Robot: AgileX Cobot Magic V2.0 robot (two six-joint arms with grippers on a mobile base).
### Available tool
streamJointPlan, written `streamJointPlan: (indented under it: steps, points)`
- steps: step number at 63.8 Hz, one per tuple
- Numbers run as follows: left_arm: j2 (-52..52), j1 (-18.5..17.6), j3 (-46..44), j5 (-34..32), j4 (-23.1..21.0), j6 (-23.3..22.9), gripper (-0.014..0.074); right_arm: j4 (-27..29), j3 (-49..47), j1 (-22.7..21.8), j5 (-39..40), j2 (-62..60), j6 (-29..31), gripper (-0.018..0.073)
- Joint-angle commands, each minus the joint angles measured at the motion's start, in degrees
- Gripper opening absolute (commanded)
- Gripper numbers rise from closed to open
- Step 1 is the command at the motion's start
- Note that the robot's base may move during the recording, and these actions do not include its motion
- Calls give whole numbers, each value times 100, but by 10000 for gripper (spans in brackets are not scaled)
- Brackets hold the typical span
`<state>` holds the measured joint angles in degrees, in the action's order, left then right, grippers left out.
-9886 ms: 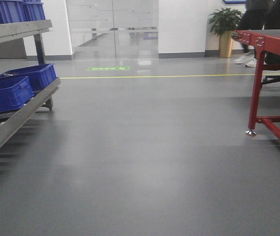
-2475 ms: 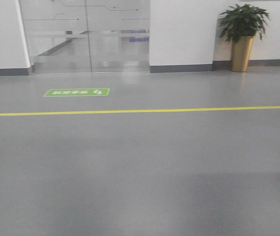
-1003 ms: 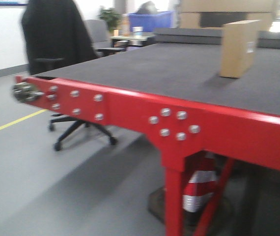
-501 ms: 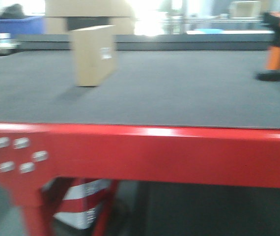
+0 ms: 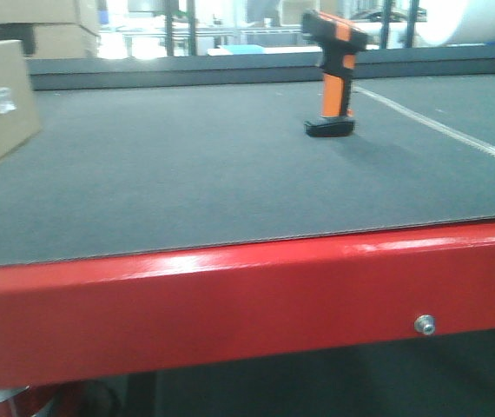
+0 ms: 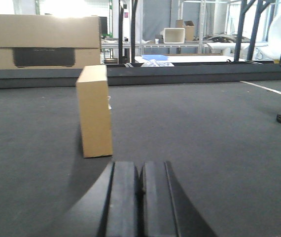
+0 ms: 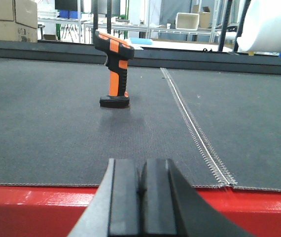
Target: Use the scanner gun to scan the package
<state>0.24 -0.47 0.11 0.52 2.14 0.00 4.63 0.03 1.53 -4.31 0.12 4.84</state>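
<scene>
Orange scanner (image 7: 114,69) far off looks light and hard, so grab its handle (image 7: 114,81); left gripper (image 6: 140,172) and right gripper (image 7: 140,170) are closed, empty.

Only the tip of each arm shows in its own wrist view. The left pincer (image 6: 140,170) is matte black plastic: two flat, rectangular fingers (image 6: 123,197) with squared tops and softly rounded edges, a thin dark seam between them, and sloping black flanks that widen toward the base. The right pincer (image 7: 141,170) is built the same, and its smooth black fingers (image 7: 124,197) carry a faint grey sheen.
</scene>
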Motion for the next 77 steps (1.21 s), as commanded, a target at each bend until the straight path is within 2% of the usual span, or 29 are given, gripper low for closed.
streamJointPlan:
  steps: [1, 77]
  points:
    - [-24, 14, -11, -118, -26, 0, -111, 15, -3, 37, 93, -12, -5, -168]
    - [-24, 14, -11, -118, -26, 0, -111, 15, -3, 37, 93, -12, -5, -168]
